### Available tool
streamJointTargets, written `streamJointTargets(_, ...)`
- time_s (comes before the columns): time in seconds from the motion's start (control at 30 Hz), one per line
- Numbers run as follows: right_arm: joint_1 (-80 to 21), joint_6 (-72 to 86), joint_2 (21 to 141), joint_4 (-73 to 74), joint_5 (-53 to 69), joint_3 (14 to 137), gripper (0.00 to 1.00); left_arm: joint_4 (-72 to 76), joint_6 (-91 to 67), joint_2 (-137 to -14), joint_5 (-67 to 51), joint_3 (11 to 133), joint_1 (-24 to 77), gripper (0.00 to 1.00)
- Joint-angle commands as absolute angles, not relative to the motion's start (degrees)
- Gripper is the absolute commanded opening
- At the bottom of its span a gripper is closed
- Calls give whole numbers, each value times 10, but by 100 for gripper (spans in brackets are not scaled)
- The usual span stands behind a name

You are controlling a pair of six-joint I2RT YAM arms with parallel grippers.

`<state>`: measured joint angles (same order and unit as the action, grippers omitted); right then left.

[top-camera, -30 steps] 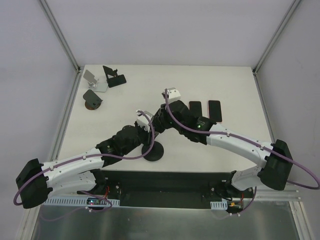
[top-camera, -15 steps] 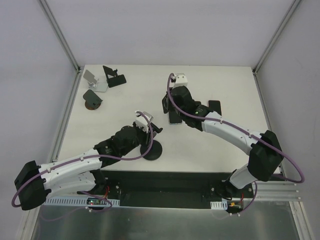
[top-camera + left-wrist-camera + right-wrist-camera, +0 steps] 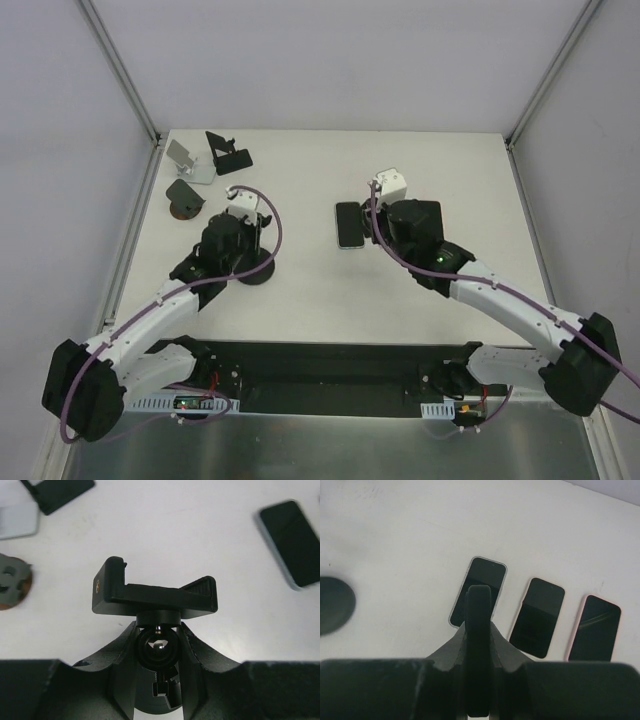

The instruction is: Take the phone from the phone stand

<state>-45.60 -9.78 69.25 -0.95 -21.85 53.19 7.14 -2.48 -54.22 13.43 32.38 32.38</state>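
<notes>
with the left fingers (image 3: 243, 252) closed on the ball neck of the empty phone stand (image 3: 155, 592), settle it upright on the bench (image 3: 300, 165), then carry the phone in the right fingers (image 3: 479, 594) to the right, over the phones (image 3: 350, 224) lying flat there, leaving the far spare stands (image 3: 205, 160) alone.

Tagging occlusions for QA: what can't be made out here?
Top view: two phones hidden under the right arm; only the third phone shows.
Left wrist view: stand base mostly hidden behind the left pincer.
Right wrist view: third phone's near end covered by the right pincer.
</notes>
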Motion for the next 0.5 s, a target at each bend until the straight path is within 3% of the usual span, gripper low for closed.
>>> streamJointTargets(0.0,-455,-142,616,-30,-235,501,1,158,45,-602,82,401,236,0)
streamJointTargets(0.47,-454,-145,510,35,-258,459,1,308,31,-913,38,625,64,0)
